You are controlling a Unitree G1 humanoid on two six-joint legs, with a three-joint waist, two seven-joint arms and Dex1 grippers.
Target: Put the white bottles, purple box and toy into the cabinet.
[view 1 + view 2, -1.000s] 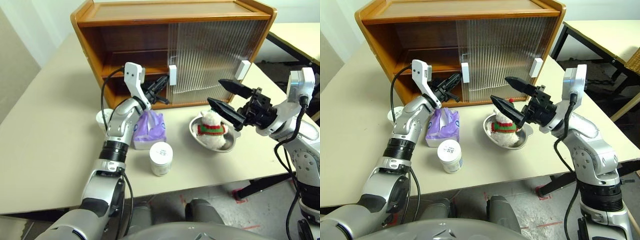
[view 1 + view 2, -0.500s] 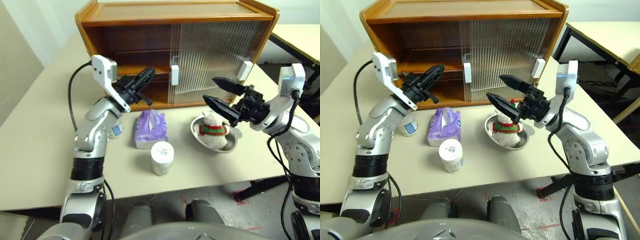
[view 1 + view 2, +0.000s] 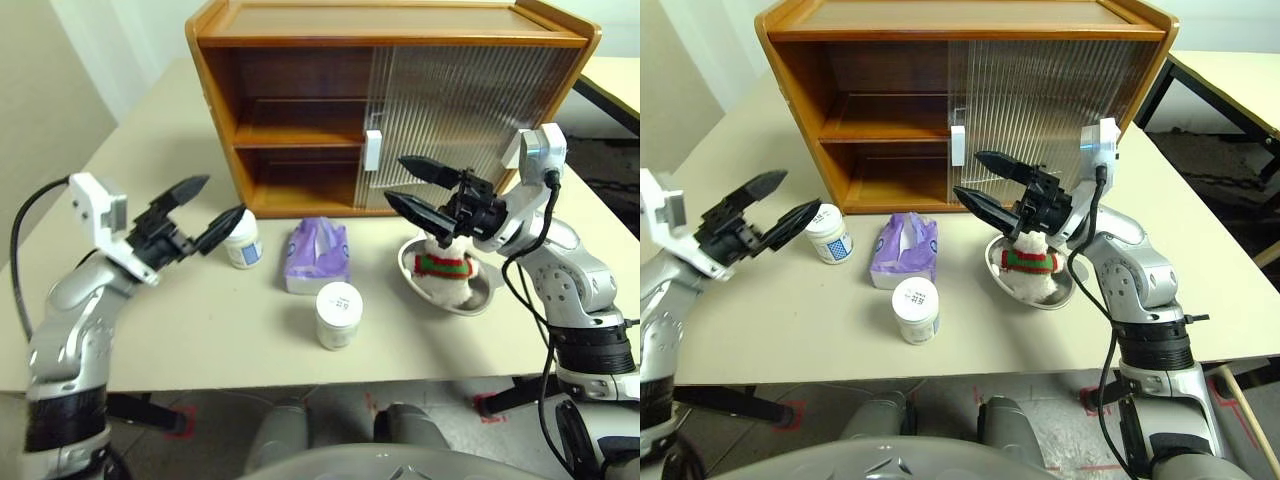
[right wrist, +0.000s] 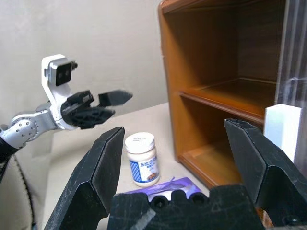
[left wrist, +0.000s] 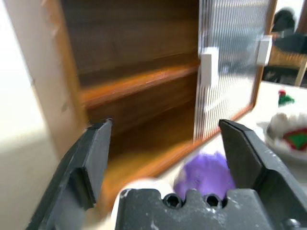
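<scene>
Since nothing sits on the shelves yet, the putting-away part of the job looks just about to start. The cabinet point(image 3: 880, 110) has its left side open, with both ribbed doors slid over to the right. All four things wait on the table in front of the cabinet. One white bottle point(image 3: 828, 233) with a blue label stands near its left corner. The purple box point(image 3: 905, 250) lies just in front of the open side. The other white bottle point(image 3: 916, 309) stands a bit nearer the robot than the box. The toy point(image 3: 1031, 268) sits in a steel bowl point(image 3: 992, 262) in front of the closed doors.

The left gripper point(image 3: 773, 204) is wide open and holds nothing, close beside the blue-label bottle. The right gripper point(image 3: 980, 177) is wide open too, hanging empty just above the toy.

Next, I think a gripper must go down around one thing and squeeze it.
</scene>
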